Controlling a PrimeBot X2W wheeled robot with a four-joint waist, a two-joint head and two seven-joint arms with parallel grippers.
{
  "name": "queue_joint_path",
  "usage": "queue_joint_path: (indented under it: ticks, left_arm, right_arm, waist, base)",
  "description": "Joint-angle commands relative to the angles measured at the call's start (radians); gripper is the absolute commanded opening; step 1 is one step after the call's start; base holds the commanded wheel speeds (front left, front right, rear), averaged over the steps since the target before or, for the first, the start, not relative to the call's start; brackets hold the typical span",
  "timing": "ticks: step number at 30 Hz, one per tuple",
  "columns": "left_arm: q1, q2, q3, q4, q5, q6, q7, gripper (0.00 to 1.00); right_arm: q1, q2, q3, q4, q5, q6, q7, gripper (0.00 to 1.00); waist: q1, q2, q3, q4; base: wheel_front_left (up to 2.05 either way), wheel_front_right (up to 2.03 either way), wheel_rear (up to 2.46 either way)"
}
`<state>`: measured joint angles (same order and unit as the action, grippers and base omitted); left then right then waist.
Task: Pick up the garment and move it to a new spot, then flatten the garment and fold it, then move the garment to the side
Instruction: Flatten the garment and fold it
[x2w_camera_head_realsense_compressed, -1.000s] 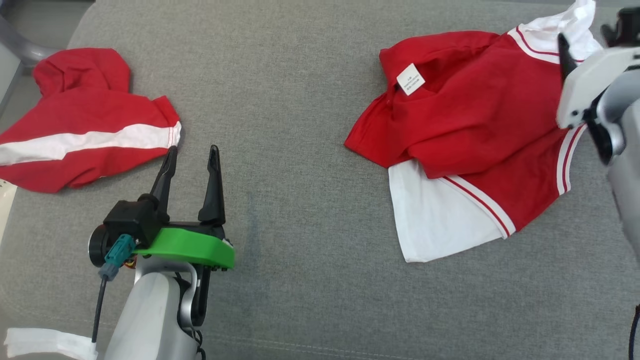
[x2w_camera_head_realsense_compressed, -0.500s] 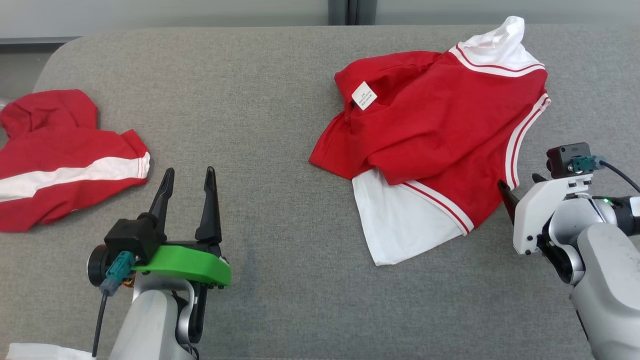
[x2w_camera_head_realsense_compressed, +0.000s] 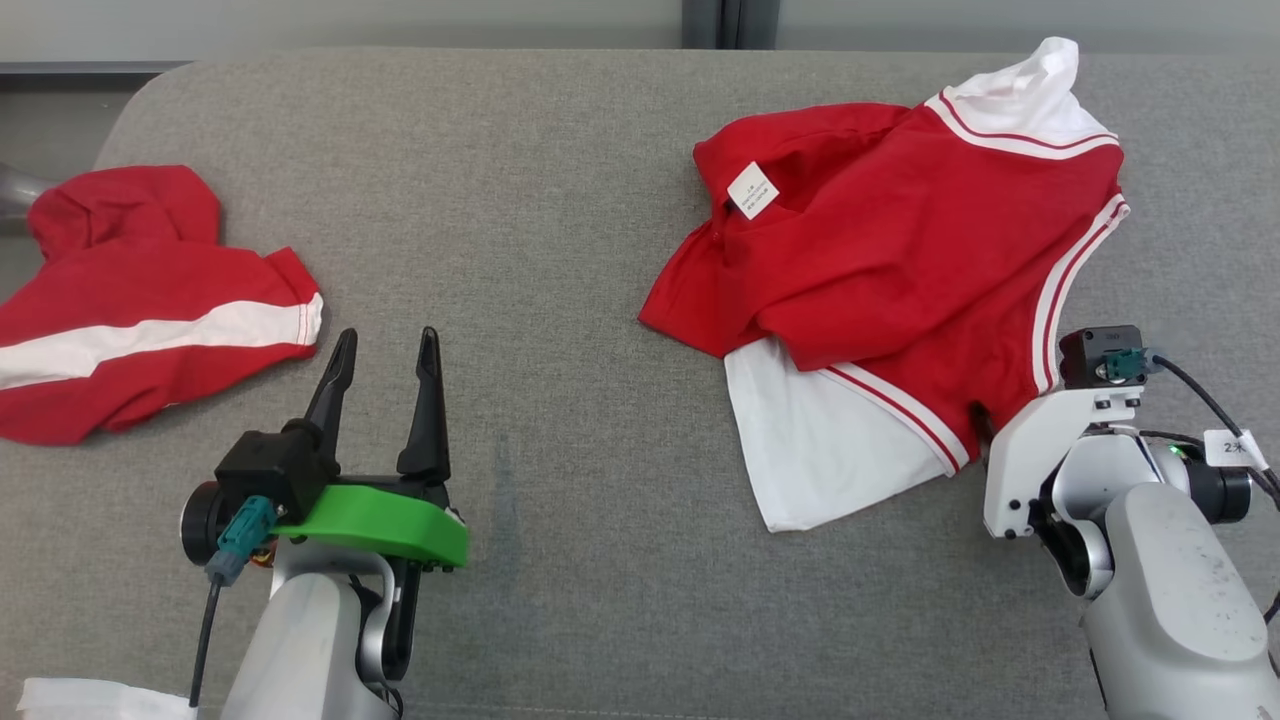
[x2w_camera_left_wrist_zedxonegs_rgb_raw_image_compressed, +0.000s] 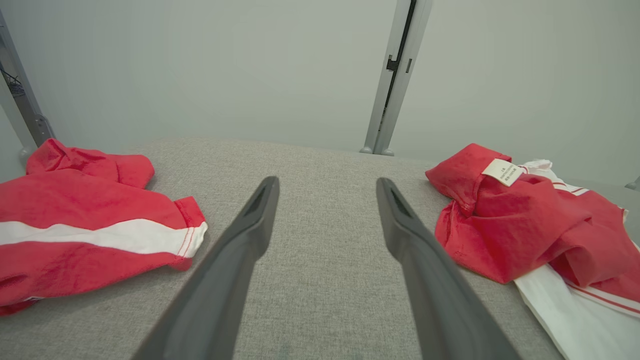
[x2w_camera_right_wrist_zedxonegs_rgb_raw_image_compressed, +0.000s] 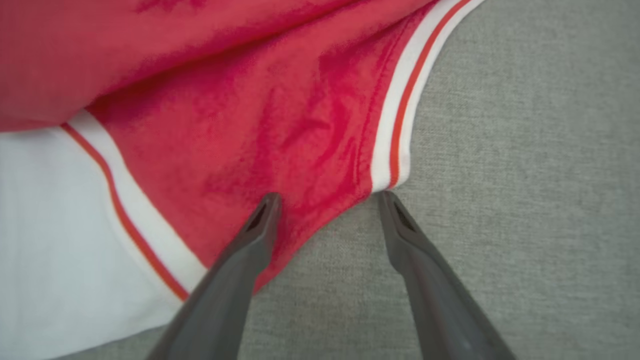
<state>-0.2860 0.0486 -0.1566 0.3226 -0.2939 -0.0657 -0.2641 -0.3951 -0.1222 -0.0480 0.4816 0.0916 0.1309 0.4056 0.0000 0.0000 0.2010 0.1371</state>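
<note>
Head view: the red-and-white garment (x2w_camera_head_realsense_compressed: 900, 250) lies crumpled on the right of the grey worktop (x2w_camera_head_realsense_compressed: 560, 250), long axis diagonal, with the white panel near-left and the white end far-right. Right pincer (x2w_camera_right_wrist_zedxonegs_rgb_raw_image_compressed: 328, 196) is spread wide and empty, its 2 fingertips at the near hem: 1 over red cloth, 1 beside the striped corner. Left pincer (x2w_camera_head_realsense_compressed: 387, 335) is spread wide and empty above bare worktop

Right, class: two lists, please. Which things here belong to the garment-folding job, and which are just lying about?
In the job: the red-and-white garment on the right; the right gripper, open at its near hem; the left gripper, open over bare cushion.
Lying about: the striped red garment on the left; the white scrap at the near-left corner.
</note>
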Motion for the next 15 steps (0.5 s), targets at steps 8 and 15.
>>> queue_joint_path:
  ticks: [8, 15]
  left_arm:
    - [-0.019, 0.003, 0.01, -0.007, -0.002, 0.003, -0.001, 1.0]
    - [-0.011, 0.004, 0.011, -0.006, -0.01, 0.003, -0.001, 1.0]
  right_arm:
    - [-0.009, 0.042, -0.033, 0.062, -0.061, 0.0, -0.005, 0.0]
    - [-0.002, -0.02, -0.143, -0.05, -0.136, -0.001, -0.044, 0.0]
  waist:
    - [0.0, 0.0, 0.016, 0.004]
    - [0.0, 0.0, 0.0, -0.004]
  base:
    - [0.0, 0.0, 0.0]
    - [0.0, 0.0, 0.0]
